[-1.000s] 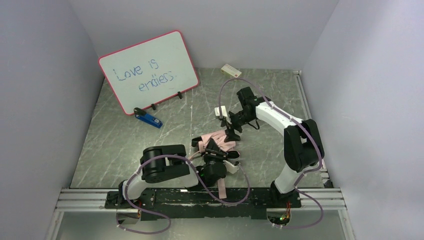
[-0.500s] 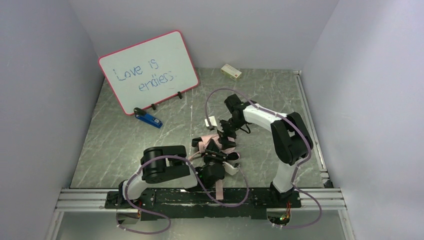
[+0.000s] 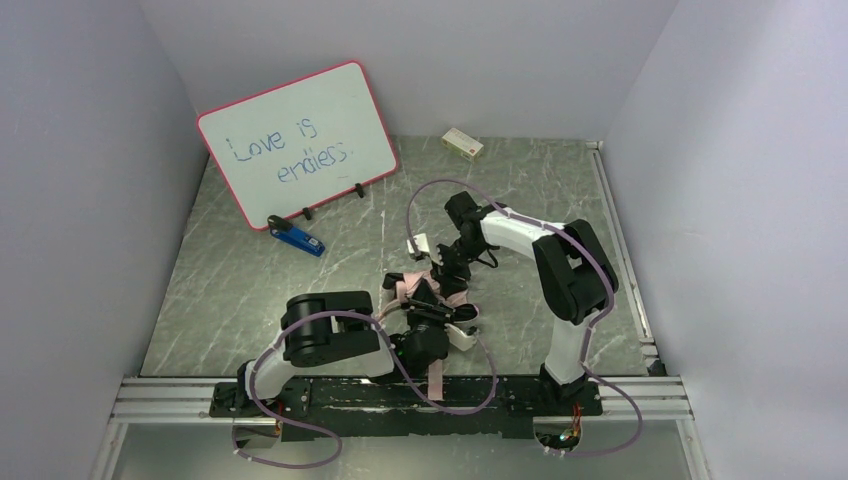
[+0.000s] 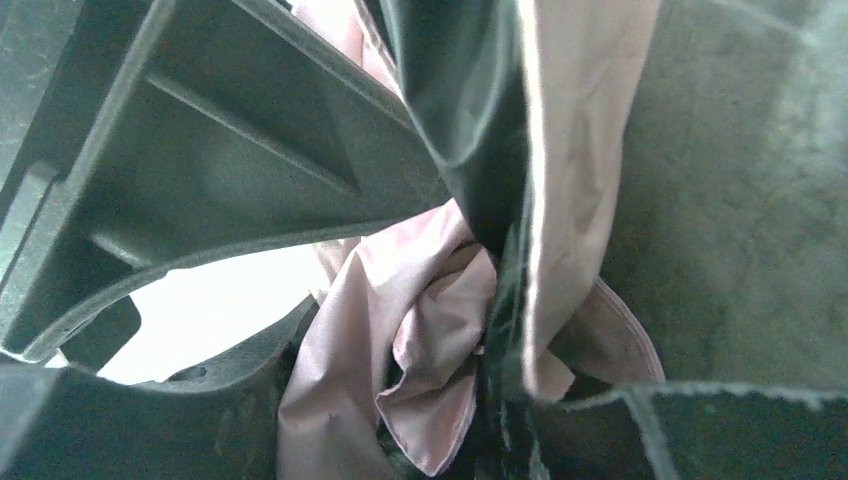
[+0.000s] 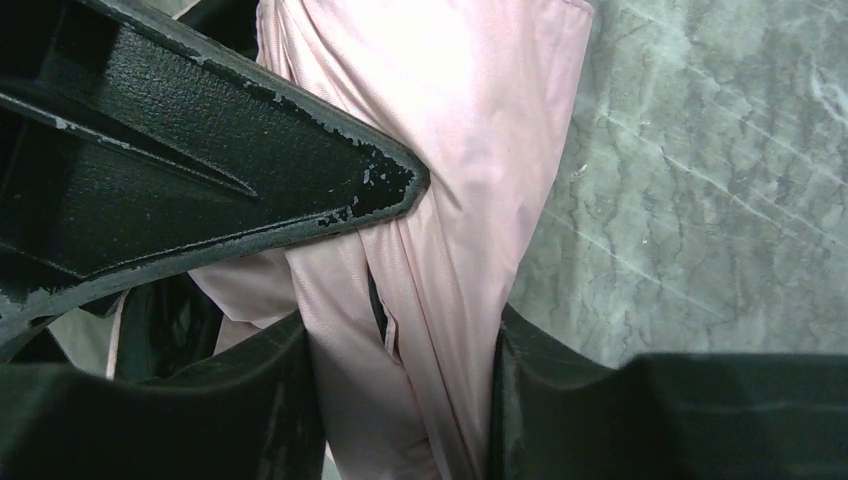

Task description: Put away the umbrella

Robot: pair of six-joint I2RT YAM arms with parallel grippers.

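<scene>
The umbrella point(image 3: 412, 284) lies collapsed on the marble table point(image 3: 250, 300), with pale pink cloth bunched up and its pink strap point(image 3: 437, 378) trailing toward the bases. My left gripper point(image 3: 425, 300) sits on the bundle. In the left wrist view point(image 4: 400, 440) pink and black canopy folds point(image 4: 420, 330) fill the space between its fingers. My right gripper point(image 3: 452, 272) is at the bundle's far side. In the right wrist view point(image 5: 400, 400) its fingers point(image 5: 640, 420) press both sides of a pink fold point(image 5: 440, 250).
A pink-framed whiteboard point(image 3: 298, 140) leans at the back left with a blue stapler point(image 3: 297, 238) in front of it. A small pale box point(image 3: 462, 143) lies at the back wall. Grey walls close in the table on three sides.
My right arm has swung left and toward the bases, bringing its gripper down onto the pink canopy beside the left gripper. The left arm has stayed put.
</scene>
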